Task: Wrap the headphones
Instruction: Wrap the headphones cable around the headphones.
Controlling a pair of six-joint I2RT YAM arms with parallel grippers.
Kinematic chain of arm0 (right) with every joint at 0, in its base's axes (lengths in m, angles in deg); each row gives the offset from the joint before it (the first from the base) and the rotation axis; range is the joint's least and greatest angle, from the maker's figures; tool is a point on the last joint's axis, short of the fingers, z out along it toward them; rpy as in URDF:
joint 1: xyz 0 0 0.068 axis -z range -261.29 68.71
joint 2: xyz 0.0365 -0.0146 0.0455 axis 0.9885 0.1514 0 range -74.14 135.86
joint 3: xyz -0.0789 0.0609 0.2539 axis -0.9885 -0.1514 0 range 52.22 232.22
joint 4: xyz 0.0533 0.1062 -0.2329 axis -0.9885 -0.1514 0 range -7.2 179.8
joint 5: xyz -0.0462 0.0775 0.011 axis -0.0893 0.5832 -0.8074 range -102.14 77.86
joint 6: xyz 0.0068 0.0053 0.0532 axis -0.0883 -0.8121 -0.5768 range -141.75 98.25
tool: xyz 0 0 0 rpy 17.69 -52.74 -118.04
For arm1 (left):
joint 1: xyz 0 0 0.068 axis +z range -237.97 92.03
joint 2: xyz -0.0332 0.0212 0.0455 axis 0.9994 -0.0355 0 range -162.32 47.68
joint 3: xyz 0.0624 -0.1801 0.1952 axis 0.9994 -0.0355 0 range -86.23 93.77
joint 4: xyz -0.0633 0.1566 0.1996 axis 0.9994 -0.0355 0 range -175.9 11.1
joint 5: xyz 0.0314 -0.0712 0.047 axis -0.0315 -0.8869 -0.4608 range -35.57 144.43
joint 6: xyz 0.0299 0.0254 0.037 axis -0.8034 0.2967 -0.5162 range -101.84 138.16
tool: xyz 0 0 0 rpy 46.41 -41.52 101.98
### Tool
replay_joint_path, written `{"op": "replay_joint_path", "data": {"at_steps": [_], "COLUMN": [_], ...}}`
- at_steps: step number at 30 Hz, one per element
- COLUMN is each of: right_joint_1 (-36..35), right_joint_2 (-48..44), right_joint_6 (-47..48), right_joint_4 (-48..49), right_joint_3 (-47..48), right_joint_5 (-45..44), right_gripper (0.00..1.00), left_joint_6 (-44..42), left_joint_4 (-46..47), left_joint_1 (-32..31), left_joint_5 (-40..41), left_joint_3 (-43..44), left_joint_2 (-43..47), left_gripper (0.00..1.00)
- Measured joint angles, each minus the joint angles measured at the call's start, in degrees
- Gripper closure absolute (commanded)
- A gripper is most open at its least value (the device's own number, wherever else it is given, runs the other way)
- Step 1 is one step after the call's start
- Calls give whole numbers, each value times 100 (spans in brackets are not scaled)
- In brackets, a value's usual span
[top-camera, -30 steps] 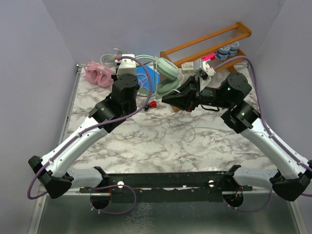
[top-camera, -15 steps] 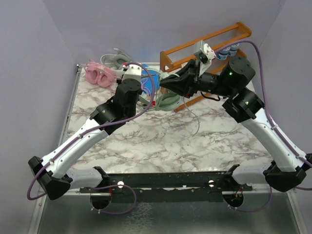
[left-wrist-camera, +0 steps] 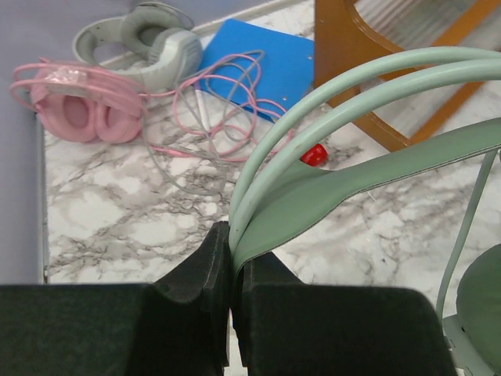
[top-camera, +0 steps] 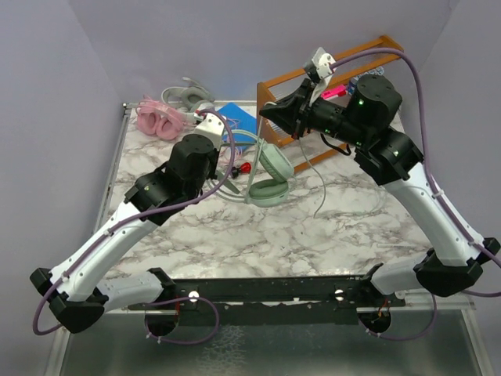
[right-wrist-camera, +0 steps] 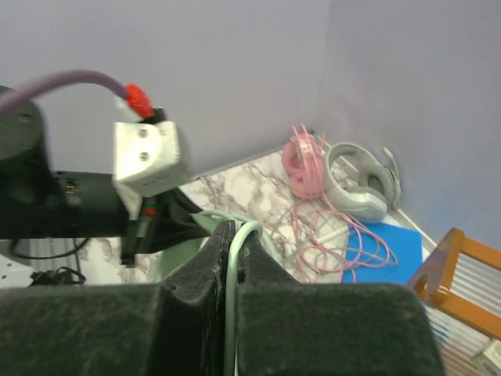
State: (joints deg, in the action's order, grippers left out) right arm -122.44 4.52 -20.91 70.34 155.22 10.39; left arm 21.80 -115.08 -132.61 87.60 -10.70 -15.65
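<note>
The left gripper (left-wrist-camera: 232, 258) is squeezed tight on the band of the mint green headphones (top-camera: 270, 176), their cups out over the middle of the marble table (top-camera: 313, 235). The right gripper (right-wrist-camera: 231, 239), up by the wooden rack (left-wrist-camera: 337, 47), pinches the mint cable (right-wrist-camera: 230, 305). The pink headphones (top-camera: 156, 117) and silver-grey headphones (top-camera: 186, 95) lie in the far left corner

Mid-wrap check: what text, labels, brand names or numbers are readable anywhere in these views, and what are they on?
No text can be read in any view.
On the blue folder: plain face, no print visible.
On the mint green headphones, pink headphones and silver-grey headphones: no brand mark visible.
On the wooden rack: its items are too small and blurred to read.
</note>
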Motion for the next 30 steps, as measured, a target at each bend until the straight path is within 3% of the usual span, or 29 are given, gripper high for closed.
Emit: {"op": "replay_joint_path", "data": {"at_steps": [6,16,30], "right_joint_1": [111,142,151], "right_joint_2": [129,-393,-811], "right_joint_6": [245,1480,2695], "right_joint_4": [-170,-275,107], "right_joint_3": [-170,-1051,-1934], "right_joint_5": [-531,-632,-922], "right_gripper": [99,99,99], "left_joint_6": [149,116,-120], "left_joint_4": [-555,-1191,-1617], "left_joint_1": [0,0,0], "left_joint_5": [-640,-737,-2177], "left_joint_3": [175,376,684], "left_joint_2": [243,358,616], "left_gripper": [100,100,100]}}
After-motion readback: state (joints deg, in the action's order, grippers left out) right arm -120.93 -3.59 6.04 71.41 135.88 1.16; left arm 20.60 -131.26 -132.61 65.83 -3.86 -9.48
